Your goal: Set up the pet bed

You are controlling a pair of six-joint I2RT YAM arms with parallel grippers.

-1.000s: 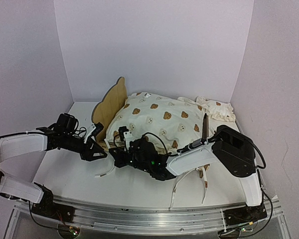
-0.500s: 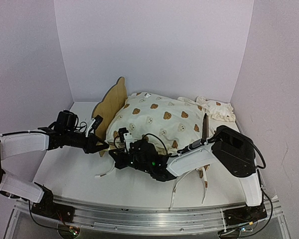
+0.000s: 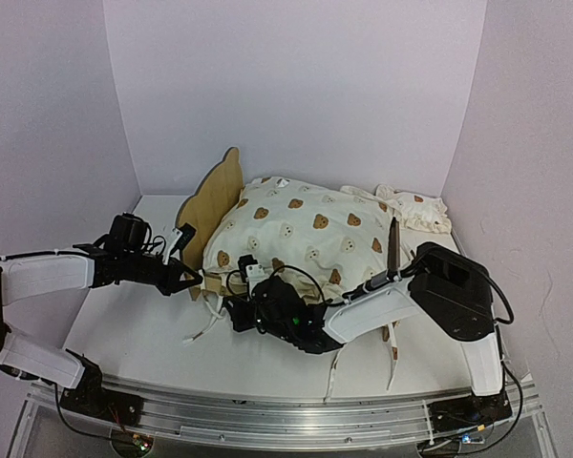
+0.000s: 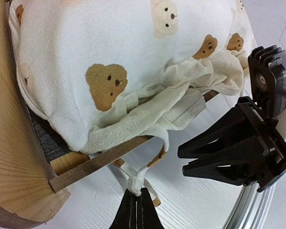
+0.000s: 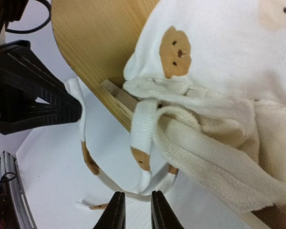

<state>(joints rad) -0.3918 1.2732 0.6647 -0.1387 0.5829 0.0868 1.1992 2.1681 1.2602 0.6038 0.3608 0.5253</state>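
Observation:
The pet bed's plywood headboard (image 3: 216,197) stands at the left of the frame. The cream bear-print cushion (image 3: 306,229) lies piled on the bed; the side rail (image 4: 100,160) and grey base (image 4: 45,138) show beneath it. My left gripper (image 3: 189,278) is at the bed's near-left corner. It is shut (image 4: 136,198) on a white tie string (image 4: 136,183) of the cushion. My right gripper (image 3: 235,307) faces it from the right. Its jaws (image 5: 137,210) stand a little apart, just below a loop of tie string (image 5: 143,138), holding nothing.
The small ruffled bear-print pillow (image 3: 415,210) lies at the back right. More tie strings (image 3: 393,348) trail over the white table by the right arm. A metal rail (image 3: 267,415) runs along the near edge. White walls enclose the back and sides.
My left gripper has moved slightly toward the back at the bed corner and shut on the tie string. My right gripper has shifted a little right and toward the near edge.

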